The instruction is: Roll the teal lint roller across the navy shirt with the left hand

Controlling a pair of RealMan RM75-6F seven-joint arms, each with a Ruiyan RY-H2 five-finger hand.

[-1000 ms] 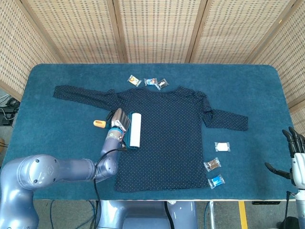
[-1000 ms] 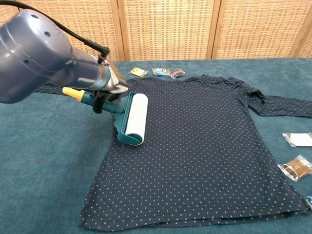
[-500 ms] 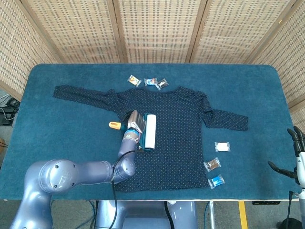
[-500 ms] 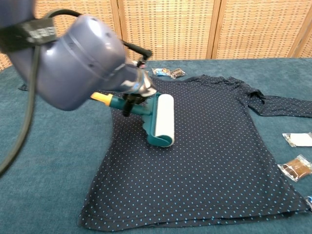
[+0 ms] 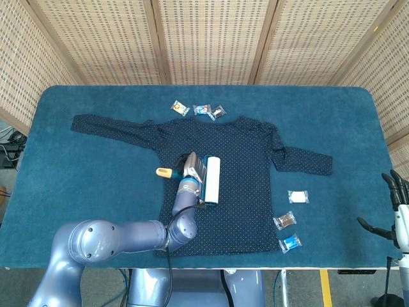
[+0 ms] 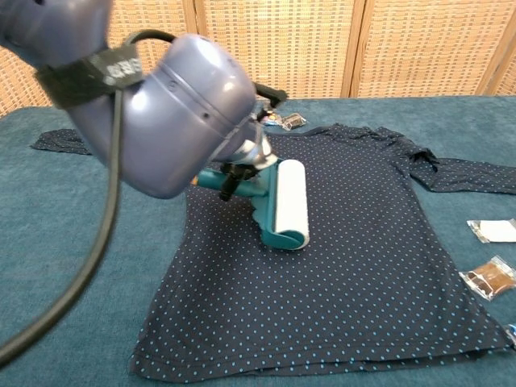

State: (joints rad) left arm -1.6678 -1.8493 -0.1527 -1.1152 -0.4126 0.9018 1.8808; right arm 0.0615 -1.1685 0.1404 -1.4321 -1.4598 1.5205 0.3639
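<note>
Moved rightward across navy shirt (image 5: 236,173): teal lint roller (image 5: 211,180), handle gripped by left hand (image 5: 190,169), drum flat for lint pickup.

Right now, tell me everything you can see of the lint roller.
The teal lint roller has a white cylindrical roll in a teal plastic frame, and a teal handle ending in an orange-yellow tip. It lies on the navy shirt, roll resting on the chest area near the middle, its long axis running from collar towards hem. The left hand holds the handle; nothing else touches it.
</note>
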